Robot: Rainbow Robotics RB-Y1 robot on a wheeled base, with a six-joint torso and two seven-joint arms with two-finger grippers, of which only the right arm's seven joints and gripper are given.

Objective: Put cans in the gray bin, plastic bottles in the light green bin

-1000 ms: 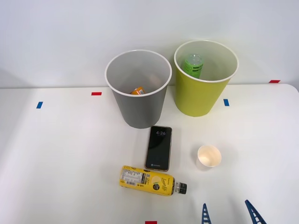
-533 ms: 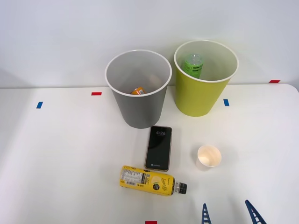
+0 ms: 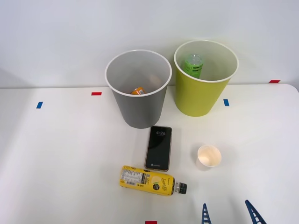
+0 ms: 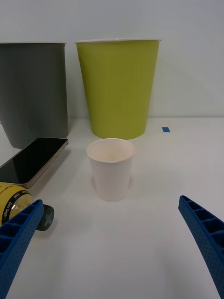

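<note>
Nothing has moved since the earlier frames: the right gripper hovers low over the near edge of the table, its fingers spread wide apart and empty. On its side near them lies the yellow-labelled bottle, just beside the smartphone; the paper cup stands upright ahead. An orange can sits inside the gray bin, the green bottle inside the light green bin

White table; plain pale wall behind

black smartphone, white paper cup
</note>
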